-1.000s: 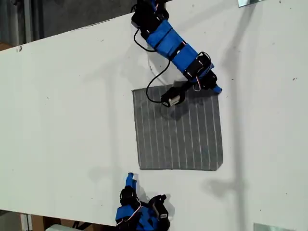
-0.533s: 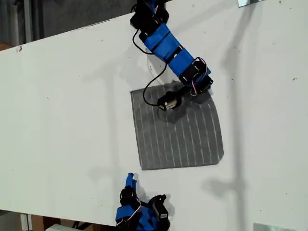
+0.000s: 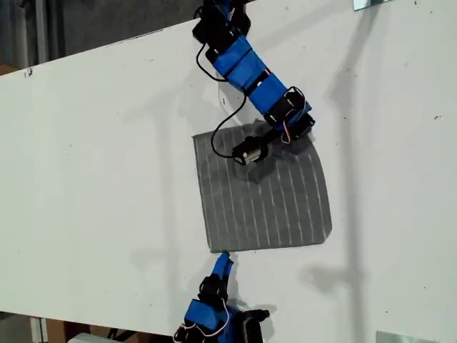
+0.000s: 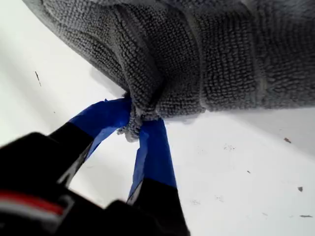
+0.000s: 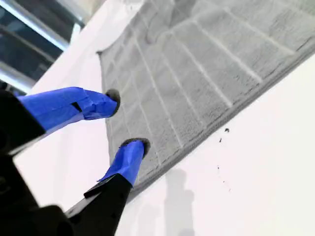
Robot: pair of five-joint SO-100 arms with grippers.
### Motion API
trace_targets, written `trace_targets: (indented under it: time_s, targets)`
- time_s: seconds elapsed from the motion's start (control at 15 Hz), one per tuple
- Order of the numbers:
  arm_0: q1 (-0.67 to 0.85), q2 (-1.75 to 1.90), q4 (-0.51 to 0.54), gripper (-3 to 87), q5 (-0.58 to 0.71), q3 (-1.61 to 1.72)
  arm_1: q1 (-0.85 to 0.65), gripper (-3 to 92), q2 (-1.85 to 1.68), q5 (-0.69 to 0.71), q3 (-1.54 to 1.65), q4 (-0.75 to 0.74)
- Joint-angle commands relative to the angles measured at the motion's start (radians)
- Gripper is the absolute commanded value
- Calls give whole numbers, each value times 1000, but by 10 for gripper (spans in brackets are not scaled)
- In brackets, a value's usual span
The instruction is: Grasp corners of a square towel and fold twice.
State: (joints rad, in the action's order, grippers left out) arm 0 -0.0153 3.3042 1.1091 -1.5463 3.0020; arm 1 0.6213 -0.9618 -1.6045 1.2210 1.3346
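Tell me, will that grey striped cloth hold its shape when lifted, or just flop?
Likely flop. The grey striped terry towel already bunches into soft folds where my first gripper pinches a corner, so it should drape and sag. It looks thin and probably light. Its looped pile seems grippy, not slippery; my second gripper hovers open over the near edge.

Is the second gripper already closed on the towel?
No, my second gripper is open above the towel, with a gap between its blue fingertips.
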Motion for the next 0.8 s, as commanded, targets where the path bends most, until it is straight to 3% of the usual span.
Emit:
trace_targets:
  time_s: [0.0, 0.13, 0.27, 0.33, 0.53, 0.73]
  targets:
    - [-64, -555, -72, 155, -8, -316, -31, -1, -5, 5, -28, 18]
    - [-94, -1058, -66, 164, 32, -632, -28, -1, -3, -3, -28, 25]
    - [-192, -1316, -130, 159, -51, -736, -17, -1, 9, -9, -23, 28]
    - [-256, -1457, -104, 161, -117, -825, -15, -1, 17, -12, -21, 28]
    - [-420, -1773, 152, 193, -270, -1206, -20, -1, 34, -11, -18, 28]
    - [-528, -1983, 250, 213, -250, -1526, -29, -1, 58, -3, -18, 12]
